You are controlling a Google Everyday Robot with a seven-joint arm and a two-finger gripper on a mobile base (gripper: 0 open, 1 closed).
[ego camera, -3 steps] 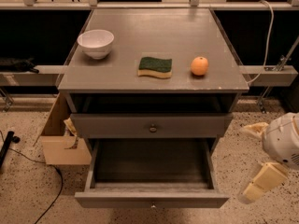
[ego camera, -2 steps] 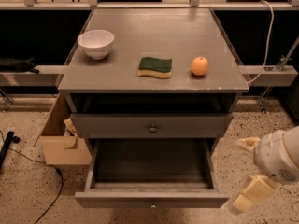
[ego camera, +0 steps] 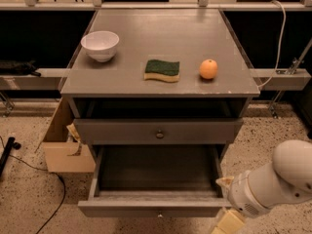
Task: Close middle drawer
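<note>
The middle drawer (ego camera: 155,175) is the lower grey drawer of the cabinet and stands pulled far out, empty inside. Its plain front panel (ego camera: 126,208) faces me, with a small knob (ego camera: 158,214) at its lower edge. The upper grey drawer (ego camera: 122,130) with a round metal knob (ego camera: 159,134) stands partly pulled out. My gripper (ego camera: 220,206) is at the right end of the open drawer's front panel, low in the view, on a white arm (ego camera: 278,179). Its two cream fingers (ego camera: 228,223) stand apart and hold nothing.
On the cabinet top (ego camera: 161,33) sit a white bowl (ego camera: 100,45), a green and yellow sponge (ego camera: 162,70) and an orange (ego camera: 208,68). An open cardboard box (ego camera: 63,145) stands on the floor left of the cabinet. A black cable (ego camera: 44,179) lies on the speckled floor.
My arm and gripper have moved down and to the left, from beside the cabinet's right side to the right front corner of the open drawer. The drawer has not moved.
</note>
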